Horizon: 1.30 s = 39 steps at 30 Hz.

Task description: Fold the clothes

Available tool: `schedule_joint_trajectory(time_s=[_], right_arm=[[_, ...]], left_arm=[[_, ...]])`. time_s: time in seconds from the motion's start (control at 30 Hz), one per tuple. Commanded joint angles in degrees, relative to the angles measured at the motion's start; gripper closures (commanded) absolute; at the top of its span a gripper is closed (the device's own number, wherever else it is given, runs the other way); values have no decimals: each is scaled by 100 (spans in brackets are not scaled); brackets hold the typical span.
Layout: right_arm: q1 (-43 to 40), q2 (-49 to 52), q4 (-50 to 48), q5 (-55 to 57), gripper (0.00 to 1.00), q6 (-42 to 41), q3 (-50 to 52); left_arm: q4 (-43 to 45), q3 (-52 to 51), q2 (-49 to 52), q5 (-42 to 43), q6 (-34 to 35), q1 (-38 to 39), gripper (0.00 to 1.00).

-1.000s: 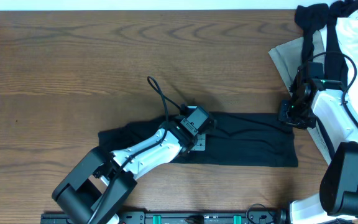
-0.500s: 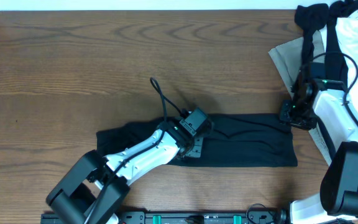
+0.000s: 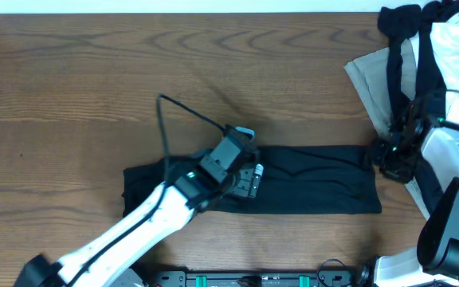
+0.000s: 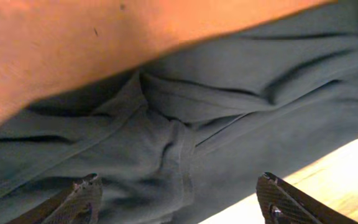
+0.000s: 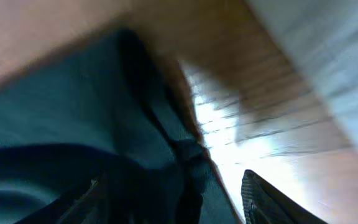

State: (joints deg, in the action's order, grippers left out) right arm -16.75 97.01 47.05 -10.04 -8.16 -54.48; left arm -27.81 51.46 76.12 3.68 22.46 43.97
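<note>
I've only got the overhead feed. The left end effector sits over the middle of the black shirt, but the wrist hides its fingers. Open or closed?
Observer: Open. In the left wrist view the left end effector has its fingertips spread wide, with the shirt lying loose beneath them.
Operator: What part of the fabric is under it?
Observer: A stitched seam among soft wrinkles, near the shirt's edge where bare table shows.
Operator: And the right end effector?
Observer: Also open. The right end effector is astride a bunched corner of the shirt, though that wrist view is blurred.
</note>
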Motion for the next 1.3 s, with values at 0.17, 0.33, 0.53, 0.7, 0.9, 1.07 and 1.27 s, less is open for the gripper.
schedule_joint_trajectory(time_s=[0.17, 0.33, 0.53, 0.7, 0.9, 1.07, 1.27], right_arm=[[-20, 13, -1047, -142, 37, 101, 1062], [-22, 13, -1327, -396, 77, 269, 1255], [-22, 13, -1281, -393, 99, 267, 1255], [-22, 11, -1279, -396, 99, 240, 1246], [-22, -131, -898, -398, 99, -83, 835], [-22, -444, -330, -319, 99, -170, 68], [-22, -575, 717, 326, 99, -273, -997]], left_arm=[[-306, 83, -334, -160, -122, -46, 19], [-348, 83, -334, -157, -120, -57, 19], [-411, 83, -337, -157, -118, -57, 19], [-479, 85, -382, -155, -76, -57, 20], [-520, 85, -813, -157, -76, -173, 22], [-817, 85, -1392, -162, -76, -595, 22], [-1556, 85, -1886, -160, -79, -1561, 22]])
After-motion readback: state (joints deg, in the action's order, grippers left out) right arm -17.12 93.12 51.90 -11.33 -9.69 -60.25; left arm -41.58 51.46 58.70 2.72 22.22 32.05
